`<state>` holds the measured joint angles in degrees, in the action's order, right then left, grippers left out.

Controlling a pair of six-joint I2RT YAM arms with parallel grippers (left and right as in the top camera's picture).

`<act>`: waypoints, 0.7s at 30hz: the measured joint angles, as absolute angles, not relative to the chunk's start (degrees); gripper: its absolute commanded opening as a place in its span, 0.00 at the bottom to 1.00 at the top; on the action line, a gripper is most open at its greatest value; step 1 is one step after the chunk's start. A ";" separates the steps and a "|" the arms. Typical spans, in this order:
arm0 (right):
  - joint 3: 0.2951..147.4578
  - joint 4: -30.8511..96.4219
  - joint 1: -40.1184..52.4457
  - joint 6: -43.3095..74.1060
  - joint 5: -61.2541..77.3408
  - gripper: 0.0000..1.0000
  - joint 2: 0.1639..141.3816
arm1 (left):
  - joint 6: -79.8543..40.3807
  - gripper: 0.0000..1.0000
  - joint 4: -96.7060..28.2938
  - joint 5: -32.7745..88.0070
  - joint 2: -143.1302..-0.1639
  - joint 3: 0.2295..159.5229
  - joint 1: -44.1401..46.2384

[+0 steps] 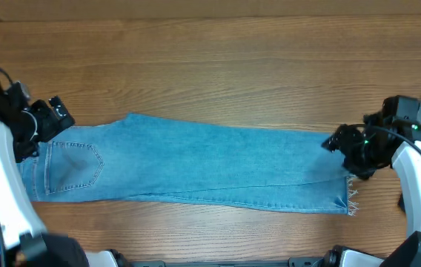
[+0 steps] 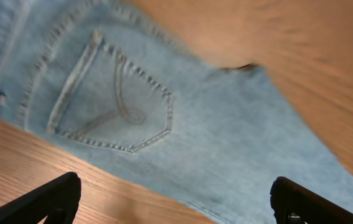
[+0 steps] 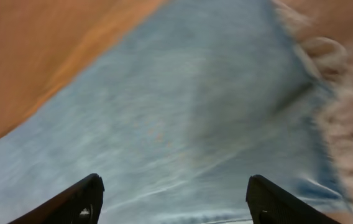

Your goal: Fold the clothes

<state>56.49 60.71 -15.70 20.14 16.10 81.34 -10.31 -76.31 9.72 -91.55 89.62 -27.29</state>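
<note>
A pair of light blue jeans (image 1: 196,167) lies flat across the middle of a wooden bench (image 1: 210,59). They are doubled lengthwise, one leg over the other. The waist points to the left edge and the frayed hem (image 1: 351,202) to the right edge. A stitched back pocket (image 1: 73,167) faces up near the waist end.

We see nothing else lying on the bench but something grey at the right edge. Only the two arms crowd the cloth, one at each short end. The left fingers (image 2: 49,200) hover over the waist end by the left edge. They are spread wide and released, grasping nothing, with the pocket in view between them. The right fingers (image 3: 276,199) hover over the hem end by the right edge. They are also spread apart and grasping nothing, with denim beneath them and the fringe to one side.

A broad band of bare wood runs along the far edge. A narrower strip runs along the near edge, where the arm bases stand at both corners. The long edges of the jeans are free on both sides.
</note>
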 measured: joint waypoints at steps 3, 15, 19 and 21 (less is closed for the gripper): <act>53.49 59.35 -16.21 22.72 12.43 0.84 81.34 | -10.61 1.00 -76.71 8.21 -96.38 89.47 -27.29; 38.61 46.48 -18.68 31.31 10.87 0.09 84.20 | -12.21 0.04 -78.63 4.19 -101.56 88.90 -27.29; 37.10 42.59 -19.09 33.91 12.60 0.08 84.64 | -13.76 0.04 -76.18 2.66 -101.56 84.51 -27.31; 36.58 40.45 -19.16 34.92 13.93 0.08 84.71 | -14.68 0.07 -73.43 2.22 -101.56 80.55 -27.35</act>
<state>36.58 40.45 -19.16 34.92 13.93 84.71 -14.68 -73.43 2.22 -101.56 80.55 -27.35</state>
